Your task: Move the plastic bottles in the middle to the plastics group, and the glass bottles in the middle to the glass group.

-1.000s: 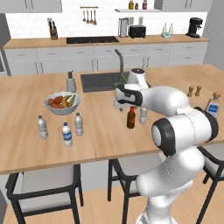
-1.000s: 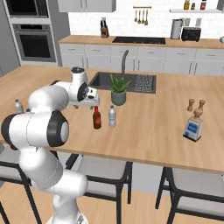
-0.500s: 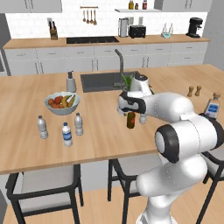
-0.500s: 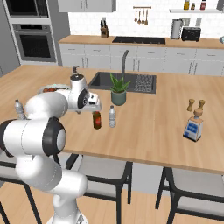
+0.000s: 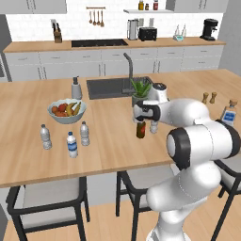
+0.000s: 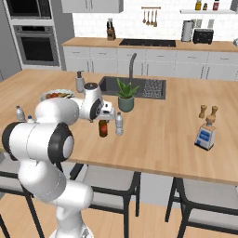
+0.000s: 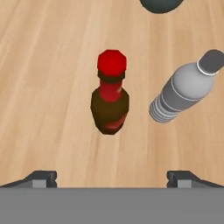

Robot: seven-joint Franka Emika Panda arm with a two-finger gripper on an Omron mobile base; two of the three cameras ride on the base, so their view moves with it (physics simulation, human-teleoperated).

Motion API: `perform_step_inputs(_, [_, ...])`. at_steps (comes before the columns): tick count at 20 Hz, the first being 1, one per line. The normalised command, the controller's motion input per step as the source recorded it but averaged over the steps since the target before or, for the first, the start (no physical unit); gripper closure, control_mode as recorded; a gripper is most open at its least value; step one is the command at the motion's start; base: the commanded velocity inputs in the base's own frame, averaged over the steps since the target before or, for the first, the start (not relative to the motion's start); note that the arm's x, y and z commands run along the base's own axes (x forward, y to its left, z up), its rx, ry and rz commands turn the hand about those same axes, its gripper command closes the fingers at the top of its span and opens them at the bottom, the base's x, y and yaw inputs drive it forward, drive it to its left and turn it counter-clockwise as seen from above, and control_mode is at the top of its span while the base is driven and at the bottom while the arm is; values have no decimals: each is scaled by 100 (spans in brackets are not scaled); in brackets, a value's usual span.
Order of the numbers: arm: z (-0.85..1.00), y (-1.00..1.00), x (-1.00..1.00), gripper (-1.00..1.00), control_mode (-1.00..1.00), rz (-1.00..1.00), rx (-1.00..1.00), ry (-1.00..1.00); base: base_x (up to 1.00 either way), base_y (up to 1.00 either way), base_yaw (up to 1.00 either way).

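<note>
Jaws wide, empty, hovering over the glass bottle [image 7: 110, 97] mid-desk [image 5: 113, 141]. One plastic bottle [image 7: 181, 89] stands just beside it, upright. Three water bottles [image 5: 71, 143] already grouped by the fruit bowl [image 5: 67, 110]; glass group [image 6: 205, 135] far side. Both middle bottles left. Plant [image 6: 125, 95] close behind; front approach open.
</note>
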Motion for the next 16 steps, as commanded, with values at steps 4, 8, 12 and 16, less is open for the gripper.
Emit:
perform_step_inputs(4, [-6,0,0,-100,-100,6,0,-13,0,0,0])
perform_step_inputs(8, [-17,7,0,-100,-100,9,0,-15,0,0,0])
perform_step_inputs(12, [-6,1,28,-100,-100,4,0,-3,0,0,0])
perform_step_inputs(16, [0,0,39,-100,-100,1,0,0,0,0,0])
